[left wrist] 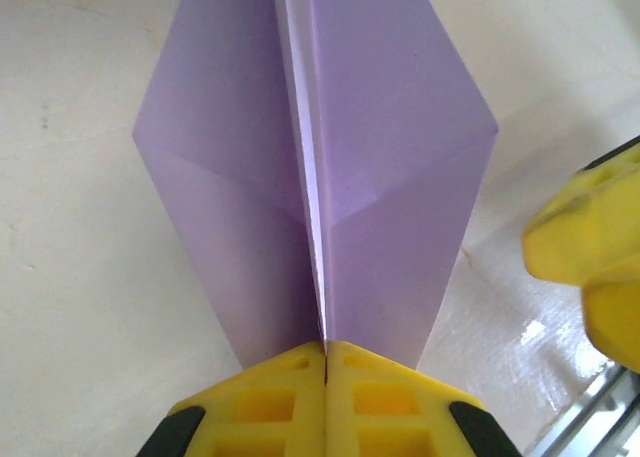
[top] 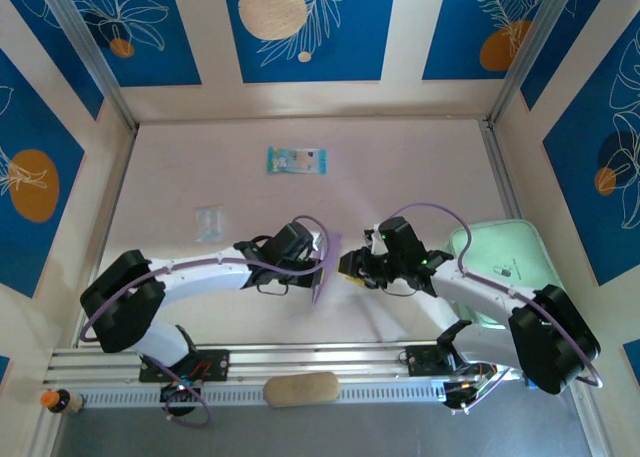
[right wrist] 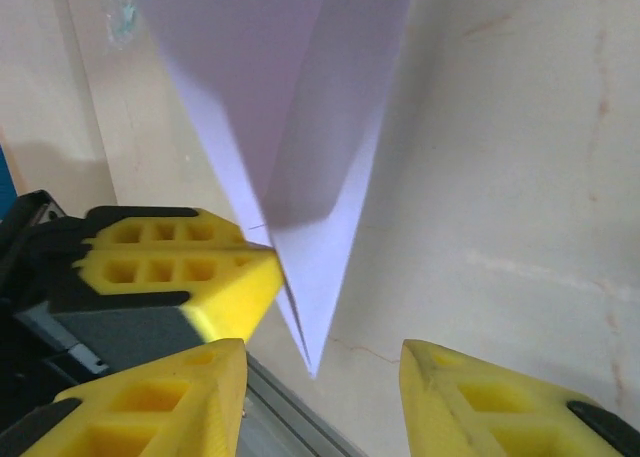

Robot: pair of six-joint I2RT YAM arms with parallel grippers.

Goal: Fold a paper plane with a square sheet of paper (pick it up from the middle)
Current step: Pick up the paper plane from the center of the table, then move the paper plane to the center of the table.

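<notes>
The left gripper (left wrist: 325,362) is clamping the paper plane (left wrist: 385,127) while the right gripper (right wrist: 322,365) is gaping beside it, a mint-green tray (top: 522,249) lying right of it.

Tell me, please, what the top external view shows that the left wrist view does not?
Top external adds the blue-green packet, the mint-green tray and both whole arms. Left wrist adds close detail: the left fingers pressed shut on the centre crease of the paper plane, and a diagonal fold on each wing. Both share the lilac plane itself, the pale table, and a right finger close beside the paper.
</notes>
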